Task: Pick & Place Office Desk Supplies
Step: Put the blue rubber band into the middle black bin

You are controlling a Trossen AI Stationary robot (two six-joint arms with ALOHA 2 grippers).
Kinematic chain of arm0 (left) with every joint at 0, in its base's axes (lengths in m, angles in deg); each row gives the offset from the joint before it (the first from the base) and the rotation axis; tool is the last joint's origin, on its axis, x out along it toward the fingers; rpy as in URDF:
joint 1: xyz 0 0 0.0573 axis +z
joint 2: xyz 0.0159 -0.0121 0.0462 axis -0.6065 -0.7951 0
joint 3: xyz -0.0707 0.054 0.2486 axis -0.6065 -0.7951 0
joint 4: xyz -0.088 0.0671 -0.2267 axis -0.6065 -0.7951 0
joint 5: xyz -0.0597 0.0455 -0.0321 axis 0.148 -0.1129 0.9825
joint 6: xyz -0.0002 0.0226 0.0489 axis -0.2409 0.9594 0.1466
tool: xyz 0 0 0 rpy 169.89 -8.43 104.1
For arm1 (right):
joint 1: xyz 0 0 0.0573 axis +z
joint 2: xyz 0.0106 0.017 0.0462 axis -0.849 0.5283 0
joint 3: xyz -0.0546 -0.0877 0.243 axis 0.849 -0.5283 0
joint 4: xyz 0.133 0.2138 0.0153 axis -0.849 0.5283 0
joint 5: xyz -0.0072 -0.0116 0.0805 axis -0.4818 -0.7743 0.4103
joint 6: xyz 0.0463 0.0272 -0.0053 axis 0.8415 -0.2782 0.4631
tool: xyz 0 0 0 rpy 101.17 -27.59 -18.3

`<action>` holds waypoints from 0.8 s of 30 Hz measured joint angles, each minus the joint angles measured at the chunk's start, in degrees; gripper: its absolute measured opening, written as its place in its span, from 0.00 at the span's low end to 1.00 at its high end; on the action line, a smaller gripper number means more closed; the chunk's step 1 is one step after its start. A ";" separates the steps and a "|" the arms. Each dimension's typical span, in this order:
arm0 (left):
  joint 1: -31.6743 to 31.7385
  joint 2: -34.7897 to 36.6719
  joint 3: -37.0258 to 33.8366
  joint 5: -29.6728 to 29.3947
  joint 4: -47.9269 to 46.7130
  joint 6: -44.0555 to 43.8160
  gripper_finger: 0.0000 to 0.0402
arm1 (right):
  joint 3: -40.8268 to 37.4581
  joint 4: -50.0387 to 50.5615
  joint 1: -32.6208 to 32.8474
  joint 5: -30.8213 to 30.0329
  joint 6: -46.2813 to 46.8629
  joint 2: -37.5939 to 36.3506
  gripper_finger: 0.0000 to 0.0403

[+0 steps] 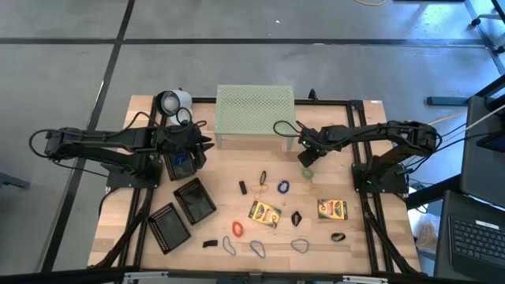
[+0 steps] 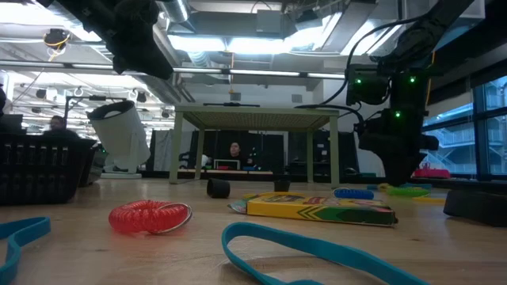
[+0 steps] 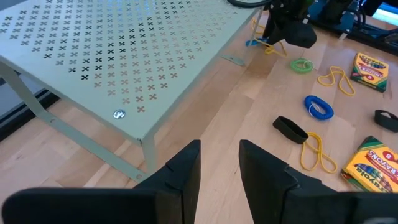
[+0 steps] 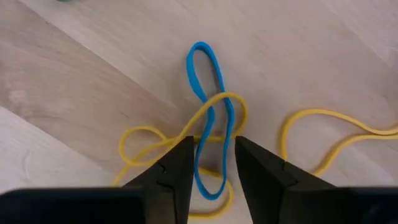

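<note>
A blue rubber band lies flat on the wood, crossed by a yellow rubber band, close to the pale-green stand's right front leg. My right gripper points down over them, open by a narrow gap. One finger stands on each side of the blue band's near stretch. My left gripper hovers open and holds nothing, by the stand's left front leg. Two crayon boxes, a green coil and a blue coil lie on the table. My right gripper comes at the crossed blue and yellow bands from above, its fingers on either side of the blue band's stretch. I cannot tell whether the fingertips touch either band. Both bands lie flat and slack on the table.
The pale-green perforated stand stands at the far middle. Black mesh trays sit at the near left. More bands, a red coil and black clips are scattered near the front edge. A white lamp stands at the far left.
</note>
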 joint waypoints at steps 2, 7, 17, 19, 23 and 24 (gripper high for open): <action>0.00 0.00 -0.02 0.01 0.00 -0.02 0.26 | 0.00 0.13 0.00 0.01 -0.01 0.00 0.26; 0.00 0.00 -0.02 0.01 0.00 -0.03 0.25 | -0.01 0.32 0.00 0.00 -0.03 0.00 0.17; 0.00 0.00 -0.02 0.02 0.00 -0.13 0.26 | 2.20 5.99 0.00 0.00 -0.04 0.02 0.03; 0.00 0.00 -0.02 0.02 0.00 -0.15 0.26 | 3.72 8.56 0.00 -0.01 -0.06 0.02 0.01; 0.00 0.00 -0.02 0.02 0.00 -1.00 0.25 | 7.04 12.65 0.37 -1.81 -1.10 0.02 0.01; 0.00 0.00 -0.02 0.03 0.00 -1.05 0.26 | 7.90 13.99 0.58 -2.67 -1.10 0.02 0.02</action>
